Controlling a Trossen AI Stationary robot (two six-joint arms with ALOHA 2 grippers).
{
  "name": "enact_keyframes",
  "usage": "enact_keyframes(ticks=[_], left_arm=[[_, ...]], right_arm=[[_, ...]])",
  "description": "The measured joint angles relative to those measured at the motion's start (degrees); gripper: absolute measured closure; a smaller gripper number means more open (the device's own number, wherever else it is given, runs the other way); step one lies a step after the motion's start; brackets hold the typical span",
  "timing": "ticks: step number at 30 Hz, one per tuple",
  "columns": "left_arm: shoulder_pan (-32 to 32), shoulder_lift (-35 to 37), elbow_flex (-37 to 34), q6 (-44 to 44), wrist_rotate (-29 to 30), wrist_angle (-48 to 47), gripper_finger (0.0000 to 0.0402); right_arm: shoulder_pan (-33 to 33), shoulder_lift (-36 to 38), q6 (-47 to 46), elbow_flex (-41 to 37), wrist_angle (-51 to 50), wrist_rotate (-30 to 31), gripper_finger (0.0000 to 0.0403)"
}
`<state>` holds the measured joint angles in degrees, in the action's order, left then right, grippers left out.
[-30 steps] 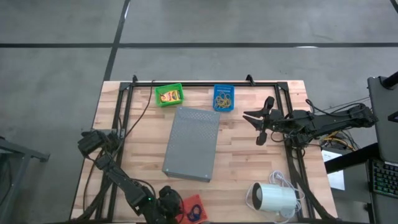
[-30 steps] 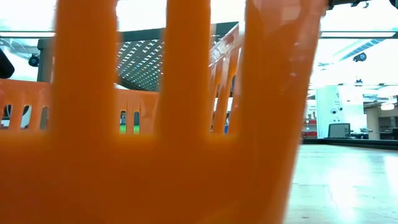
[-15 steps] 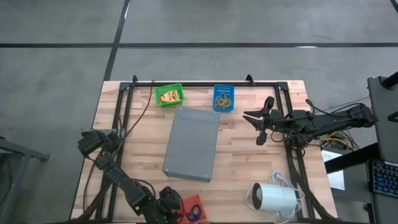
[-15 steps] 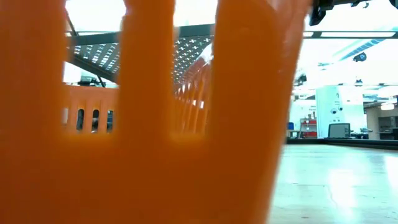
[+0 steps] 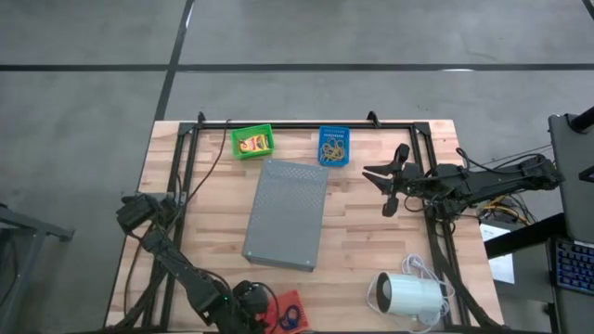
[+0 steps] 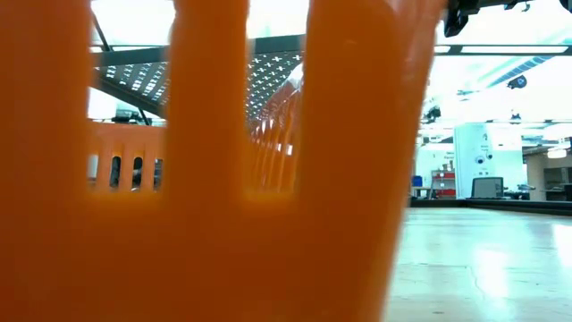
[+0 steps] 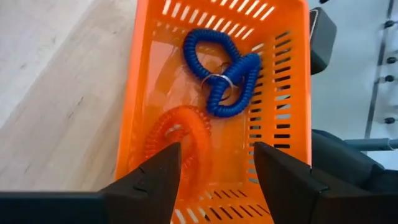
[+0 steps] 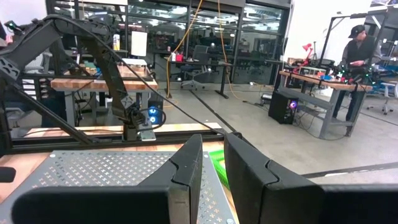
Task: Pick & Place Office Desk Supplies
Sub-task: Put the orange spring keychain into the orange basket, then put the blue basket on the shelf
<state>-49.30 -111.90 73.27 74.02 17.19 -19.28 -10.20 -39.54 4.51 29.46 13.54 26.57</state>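
The left end effector hangs just above the orange slotted plastic basket, its dark fingers spread wide with nothing between them; a red coiled rubber ring lies on the basket floor directly under the gap, and a blue coiled rubber ring with a metal loop lies deeper in the same basket. This looks like the release step, and doing it well means lifting straight up out of the basket so neither finger snags a coil or a slotted wall. The basket sits at the near edge of the wooden counter, beside the big grey perforated slab, so any sideways drag risks nudging it off; the upward path is the open one. Beyond the slab, a green bin holds yellow crayon boxes and a blue bin holds tan rubber bands. The right end effector waits beside the slab's far right corner, fingers drawn narrow and apparently empty, well apart from the basket. A white cylinder with a cord lies to the basket's right.
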Motion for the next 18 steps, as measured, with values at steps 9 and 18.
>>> enact_keyframes(ticks=[9, 18], left_arm=[[0.46, 0.06, 1.21, 3.02, -4.24, -3.23, 0.0181], [0.70, 0.75, 1.21, 2.23, -3.56, -3.95, 0.0180]], right_arm=[[0.00, 0.01, 0.00, 0.00, 0.00, 0.01, 0.0339], [0.00, 0.01, 0.00, 0.00, 0.00, 0.01, 0.0339]])
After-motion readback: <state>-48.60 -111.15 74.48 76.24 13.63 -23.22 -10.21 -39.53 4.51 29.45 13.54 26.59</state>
